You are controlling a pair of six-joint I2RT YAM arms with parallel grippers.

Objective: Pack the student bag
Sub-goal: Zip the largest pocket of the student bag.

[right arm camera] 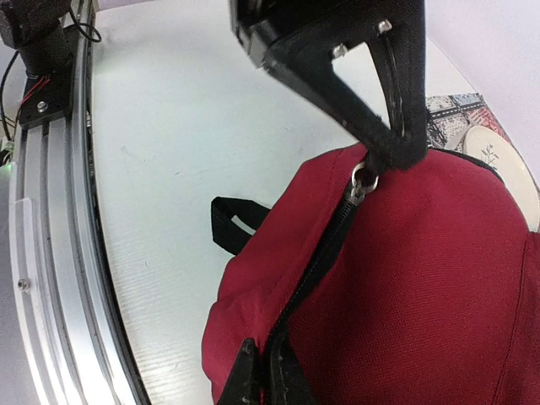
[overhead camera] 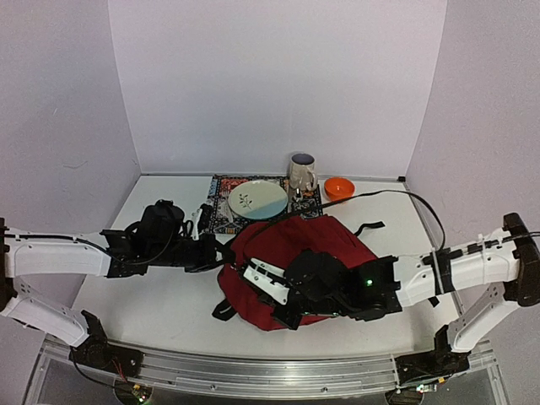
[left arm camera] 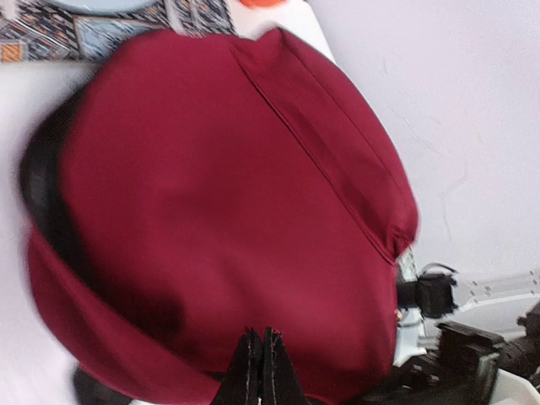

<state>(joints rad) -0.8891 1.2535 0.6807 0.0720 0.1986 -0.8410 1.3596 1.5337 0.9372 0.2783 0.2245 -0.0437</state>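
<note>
Your left gripper [right arm camera: 384, 159] pinches, seemingly, the zip pull [right arm camera: 361, 181]; your right gripper [right arm camera: 267, 364] clamps the bag [right arm camera: 422, 278]: draw steadily, without jerking.

In the left wrist view the student bag [left arm camera: 228, 211] is blurred toward the picture's left and cut off below; the right wrist view crops the plate [right arm camera: 502, 164] at its right edge. Whether the left hand [right arm camera: 392, 152] there pinches fabric cannot be told.

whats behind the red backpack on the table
Behind the backpack lies a patterned mat carrying a pale plate and a mug, with an orange bowl just right of it. The backpack covers the mat's near edge.
</note>
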